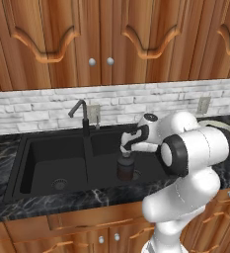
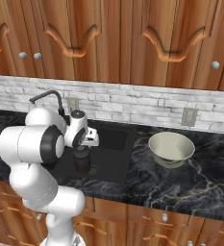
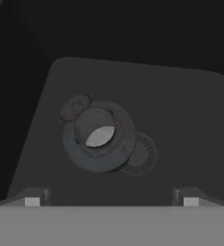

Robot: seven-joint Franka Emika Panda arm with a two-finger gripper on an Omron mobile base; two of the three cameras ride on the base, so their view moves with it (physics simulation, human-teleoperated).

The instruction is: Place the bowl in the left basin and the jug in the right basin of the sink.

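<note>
The dark jug (image 1: 125,168) stands upright on the floor of the right basin (image 1: 106,146) of the black sink (image 1: 18,168), partly over the round drain (image 3: 141,154). My gripper (image 1: 127,149) hangs just above the jug (image 2: 82,161), open, with nothing between its fingers. In the hand view I look straight down into the jug's mouth (image 3: 99,137), and the fingertips (image 3: 31,200) stand wide on either side. The cream bowl (image 2: 171,149) sits upright on the dark marble counter to the right of the sink, apart from the gripper. The left basin (image 1: 52,163) holds nothing but its drain.
A dark gooseneck faucet (image 1: 82,116) rises behind the divider between the basins. A white brick wall with outlets (image 2: 188,116) backs the counter, and wooden cabinets hang above. My arm's white elbow (image 1: 195,148) hides part of the counter to the right of the sink.
</note>
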